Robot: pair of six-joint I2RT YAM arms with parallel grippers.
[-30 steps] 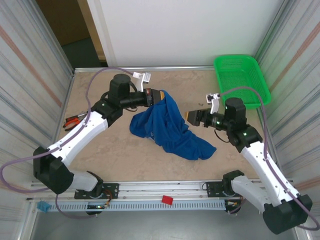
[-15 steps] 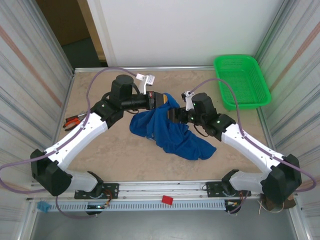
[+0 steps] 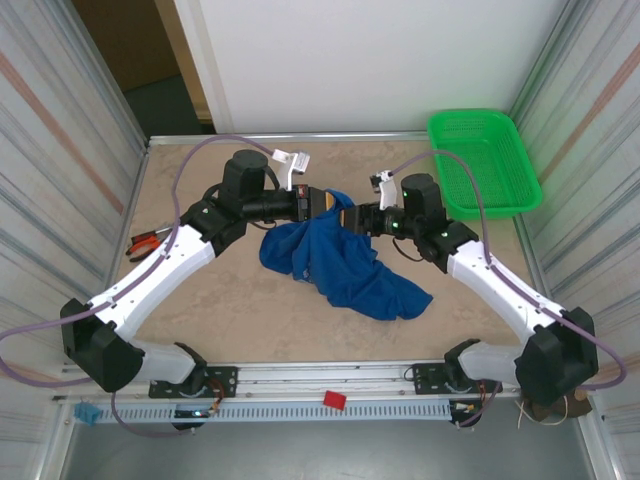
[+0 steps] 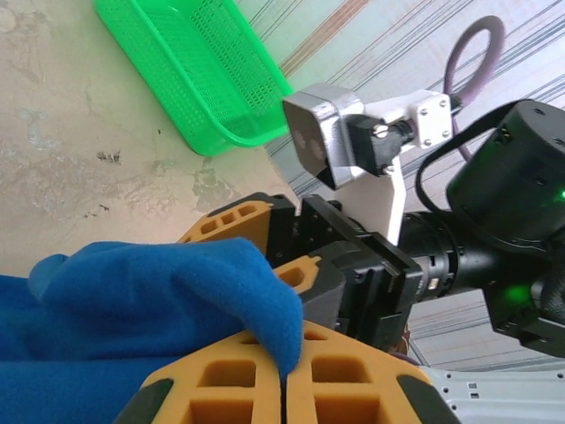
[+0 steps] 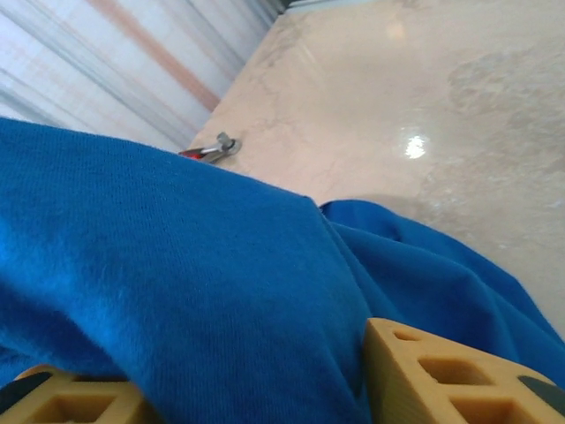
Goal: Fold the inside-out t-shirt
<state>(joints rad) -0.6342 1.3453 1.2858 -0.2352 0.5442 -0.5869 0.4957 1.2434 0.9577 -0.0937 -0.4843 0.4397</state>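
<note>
The inside-out t-shirt point(image 3: 340, 265) is a crumpled royal-blue heap in the middle of the table, with one edge lifted at its far side. My left gripper point(image 3: 333, 203) is shut on that raised edge; in the left wrist view the cloth point(image 4: 132, 300) is pinched between the orange pads point(image 4: 283, 375). My right gripper point(image 3: 352, 217) faces it from the right, almost touching. Its orange fingers point(image 4: 238, 221) stand just behind the pinched fold. In the right wrist view the jaws point(image 5: 221, 371) are still apart, with blue cloth point(image 5: 177, 265) filling the gap between them.
A green mesh basket point(image 3: 485, 160) sits at the table's far right corner. Red-handled pliers point(image 3: 150, 242) lie near the left wall. A small red piece point(image 3: 334, 400) rests on the front rail. Corrugated walls close both sides.
My right arm has swung in from the right side of the table to the raised cloth beside the left gripper, its jaws narrowing. The left gripper has kept its hold in place.
</note>
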